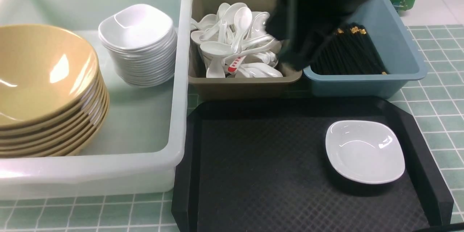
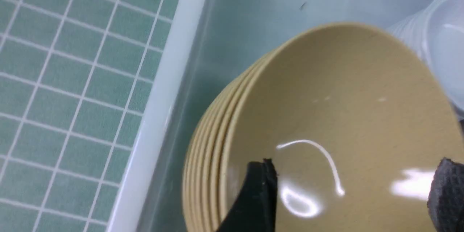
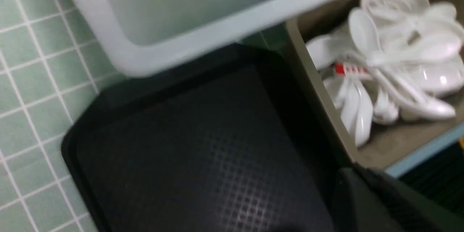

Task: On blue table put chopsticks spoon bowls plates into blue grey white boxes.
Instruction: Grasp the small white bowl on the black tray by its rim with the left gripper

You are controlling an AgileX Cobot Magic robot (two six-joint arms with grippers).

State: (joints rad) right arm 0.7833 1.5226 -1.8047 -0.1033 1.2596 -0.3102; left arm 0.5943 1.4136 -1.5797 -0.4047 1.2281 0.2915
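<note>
Edges first. Big white box (image 1: 181, 79) on the left of the worktop (image 1: 435, 94), right rim just beside the grey box (image 1: 246, 83), blue box (image 1: 398, 54) next along and just beside that. Black tray (image 1: 253, 174) right in front of those two, far edge nearly against them, left corner tucked close to the white box's front corner.

Plenty of free room on the tray: bare everywhere left of the lone plate (image 1: 364, 151). Bare floor inside the white box too, in front of the plate stack (image 1: 139, 43) and right of the bowls (image 1: 43, 79). Narrow strip of open worktop past the tray's right edge.

Counts: three boxes, one tray. Roughly eight bowls nested in one stack, rims too tight to be sure. Ten-ish plates stacked, plus the single one on the tray. Spoons (image 1: 235, 43) heaped in the grey box, way too tangled to count. Chopsticks (image 1: 349, 52) in one thick bundle in the blue box, same problem.

Left hand (image 2: 351, 195) spread wide open over the top bowl, gripping nothing. Right hand (image 1: 299, 56) just a dark blur above the seam between the grey and blue boxes. Closed, can't see anything in it.
</note>
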